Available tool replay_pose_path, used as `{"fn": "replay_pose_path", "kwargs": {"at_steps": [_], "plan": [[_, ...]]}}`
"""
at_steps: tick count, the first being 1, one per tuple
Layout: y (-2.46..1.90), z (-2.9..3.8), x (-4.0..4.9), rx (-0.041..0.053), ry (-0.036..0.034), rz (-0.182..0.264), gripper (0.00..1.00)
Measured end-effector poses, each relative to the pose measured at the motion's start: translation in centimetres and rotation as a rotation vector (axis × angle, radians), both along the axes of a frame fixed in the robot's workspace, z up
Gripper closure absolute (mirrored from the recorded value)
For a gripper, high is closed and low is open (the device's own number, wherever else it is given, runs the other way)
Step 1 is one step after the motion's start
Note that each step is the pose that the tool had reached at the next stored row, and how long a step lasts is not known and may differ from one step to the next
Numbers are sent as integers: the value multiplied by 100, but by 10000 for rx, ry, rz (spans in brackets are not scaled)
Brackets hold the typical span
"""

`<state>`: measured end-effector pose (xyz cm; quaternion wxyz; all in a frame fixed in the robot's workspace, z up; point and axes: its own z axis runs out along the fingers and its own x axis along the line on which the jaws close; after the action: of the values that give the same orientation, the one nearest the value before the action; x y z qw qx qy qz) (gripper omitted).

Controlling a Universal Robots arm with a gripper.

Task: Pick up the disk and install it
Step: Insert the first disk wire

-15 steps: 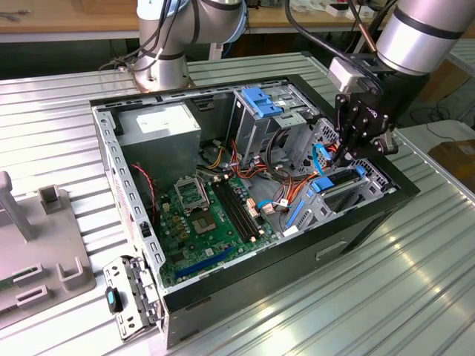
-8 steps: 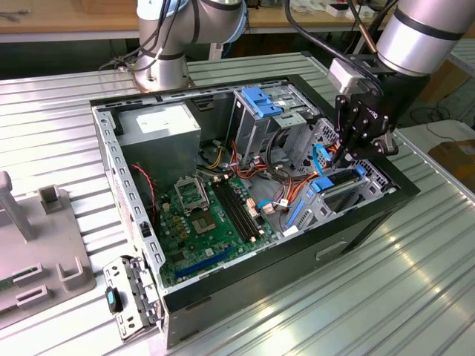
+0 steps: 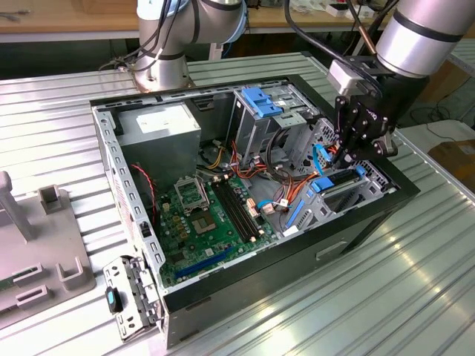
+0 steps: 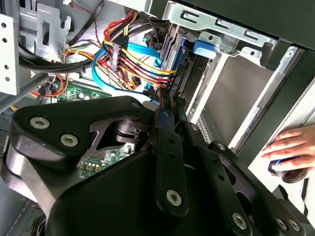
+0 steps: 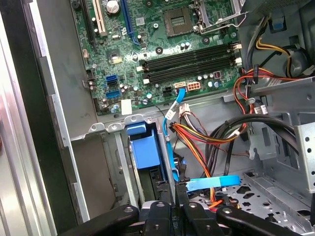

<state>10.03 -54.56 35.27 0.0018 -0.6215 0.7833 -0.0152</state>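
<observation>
The disk [image 3: 332, 183] stands on edge in the drive bay at the corner of the open computer case [image 3: 148, 245] on the exterior view's right. Its bright blue carrier rail shows there, and its blue tab [image 5: 143, 147] [image 4: 204, 46] shows in both wrist views. My gripper [image 3: 346, 159] hangs straight over that bay. Its two thin black fingers [image 5: 176, 194] are nearly closed, with a blue cable between them, and their tips sit beside the disk's edge among the coloured cables [image 4: 142, 71]. Whether the tips touch the disk cannot be told.
A green motherboard [image 3: 204, 219] fills the case floor. A grey power supply [image 3: 159, 126] and a drive cage with blue latches [image 3: 263, 104] stand at the back. Red, orange and blue cables crowd the bay. A grey fixture [image 3: 44, 245] lies outside the case. A person's hand [image 4: 290, 145] rests outside the case.
</observation>
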Motion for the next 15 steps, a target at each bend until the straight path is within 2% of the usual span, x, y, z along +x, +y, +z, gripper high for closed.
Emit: {"fn": "replay_pose_path", "kwargs": {"at_steps": [2,3,4,5,6,7,9,11,15], "plan": [[-47,-7,0,-3,-1,-6,84],[-56,-10,1,-1,-15,-5,84],[-56,-15,1,-2,-88,-3,84],[-57,-31,-9,0,-305,15,84],[-57,-36,-57,-10,-320,14,84],[-57,-46,-64,-20,-324,16,84],[-57,-56,-65,-33,-324,-66,84],[-57,-57,-62,-39,-324,-333,84],[-49,-59,-59,-42,-323,-447,84]]}}
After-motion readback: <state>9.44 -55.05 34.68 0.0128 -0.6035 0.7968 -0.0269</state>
